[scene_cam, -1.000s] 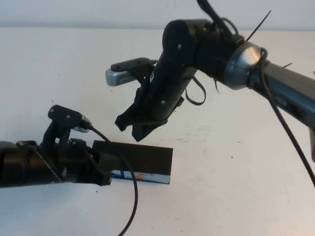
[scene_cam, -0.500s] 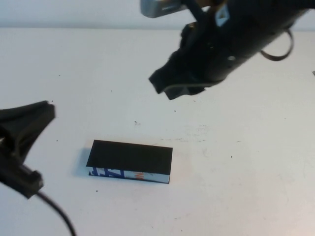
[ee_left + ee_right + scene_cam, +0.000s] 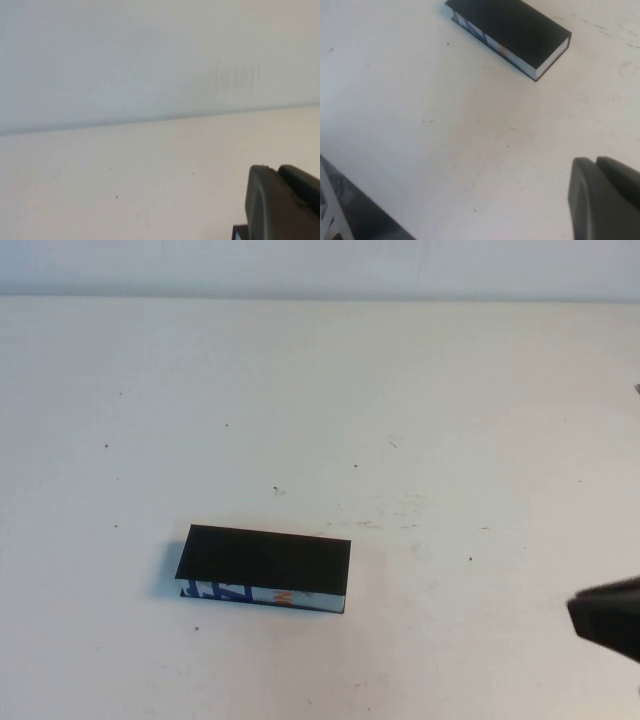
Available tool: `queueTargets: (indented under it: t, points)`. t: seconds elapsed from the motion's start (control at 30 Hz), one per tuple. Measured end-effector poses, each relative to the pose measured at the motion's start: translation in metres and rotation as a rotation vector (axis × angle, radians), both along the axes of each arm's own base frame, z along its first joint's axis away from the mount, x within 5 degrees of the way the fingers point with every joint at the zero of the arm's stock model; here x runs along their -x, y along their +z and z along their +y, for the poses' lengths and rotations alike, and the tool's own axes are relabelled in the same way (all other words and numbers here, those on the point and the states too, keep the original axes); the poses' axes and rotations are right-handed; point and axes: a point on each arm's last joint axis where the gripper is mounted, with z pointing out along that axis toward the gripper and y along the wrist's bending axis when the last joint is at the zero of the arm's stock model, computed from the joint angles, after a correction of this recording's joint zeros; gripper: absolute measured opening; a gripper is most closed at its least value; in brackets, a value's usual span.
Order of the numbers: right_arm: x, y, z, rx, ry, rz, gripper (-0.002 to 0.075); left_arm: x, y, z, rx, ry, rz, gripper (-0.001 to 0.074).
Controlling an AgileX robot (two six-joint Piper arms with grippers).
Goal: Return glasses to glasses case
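The black rectangular glasses case [image 3: 265, 569] with a blue, white and orange printed side lies shut on the white table [image 3: 430, 420], well apart from both grippers. The right gripper [image 3: 608, 618] shows only as a dark tip at the table's near right edge. The left gripper [image 3: 280, 202] faces the far wall.

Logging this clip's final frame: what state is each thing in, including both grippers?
glasses case: lid shut, lying flat on the table, nothing touching it.
glasses: not in view.
right gripper: at the table's right edge, away from the case.
left gripper: only in its own wrist view, holding nothing visible.
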Motion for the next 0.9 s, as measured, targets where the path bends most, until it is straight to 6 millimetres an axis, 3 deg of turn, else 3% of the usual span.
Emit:
queueTargets:
  t: [0.17,0.27,0.43,0.9]
  points:
    - [0.035,-0.024,-0.034,-0.139,-0.026,-0.156,-0.0011,0.0,-0.029,0.002,-0.017,0.022,0.067,-0.0001]
    - [0.046,-0.037,-0.045,-0.227,-0.042,-0.248,-0.0011,-0.001,-0.042,0.003,-0.027,0.034,0.101,-0.0001]
    - [0.055,-0.052,-0.055,-0.308,-0.059,-0.332,-0.0011,-0.001,-0.046,0.004,-0.03,0.04,0.111,-0.0001]
    - [0.065,-0.08,-0.058,-0.183,-0.025,-0.152,-0.0011,-0.001,-0.046,0.004,-0.03,0.045,0.11,-0.0001]
